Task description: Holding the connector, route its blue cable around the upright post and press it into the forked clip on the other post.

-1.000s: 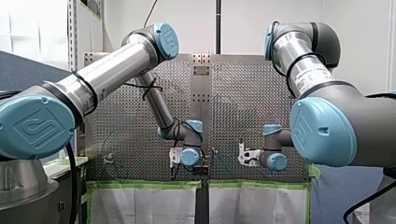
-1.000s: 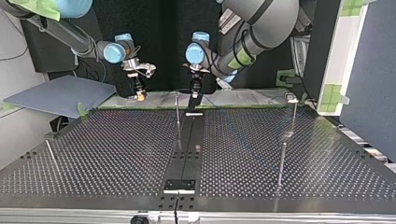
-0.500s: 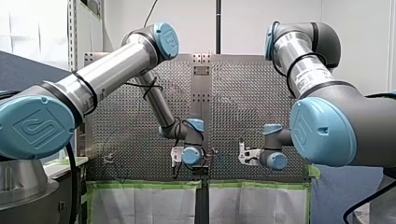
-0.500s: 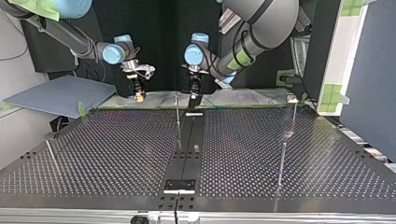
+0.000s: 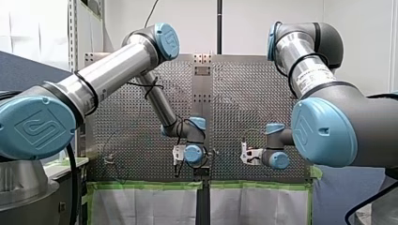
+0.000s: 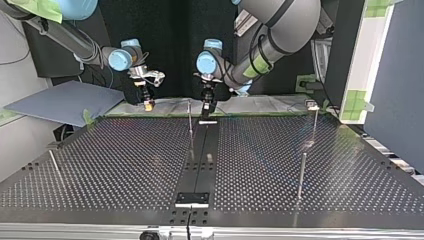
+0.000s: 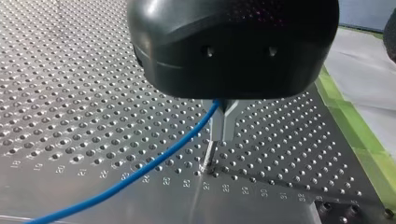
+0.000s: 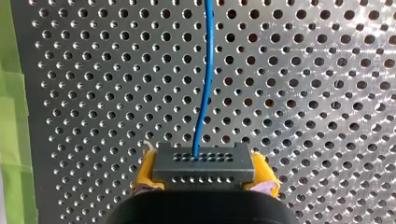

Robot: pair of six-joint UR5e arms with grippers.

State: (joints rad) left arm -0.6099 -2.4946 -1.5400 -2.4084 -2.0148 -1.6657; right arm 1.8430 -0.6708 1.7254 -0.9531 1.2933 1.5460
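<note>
Right gripper point(image 8: 204, 176): yellow pads point(image 8: 145, 170) pressed in on both sides of a dark grey connector point(image 8: 203, 162), pinching it. Connector sits square between the pads, its face with rows of small holes turned away from the wrist.

Blue cable point(image 8: 206, 70) leaves the connector's hole face near the middle and runs straight ahead of the gripper, above the perforated table point(image 8: 327, 93), out of view.

Left gripper point(image 7: 224, 127): black body, narrow metal fingers point(image 7: 218, 122) drawn together. The cable point(image 7: 140, 172) comes out from between them near their root and slopes down and away to one side over the table. Fingertips hang well above the plate, at a metal post; I cannot tell whether they touch the post.

Top view: right gripper point(image 6: 148, 103) at the view's left, left gripper point(image 6: 206, 106) near the middle, both at the far edge of the table and apart from each other. A thin upright post point(image 6: 190, 121) stands just beside the left gripper, on the right gripper's side of it. More posts stand nearer the camera, well apart from both grippers. The cable is too thin to make out here.

Only the wrist views show the cable and the grips. Front view shows the wrists from behind; the fingers are hidden.
</note>
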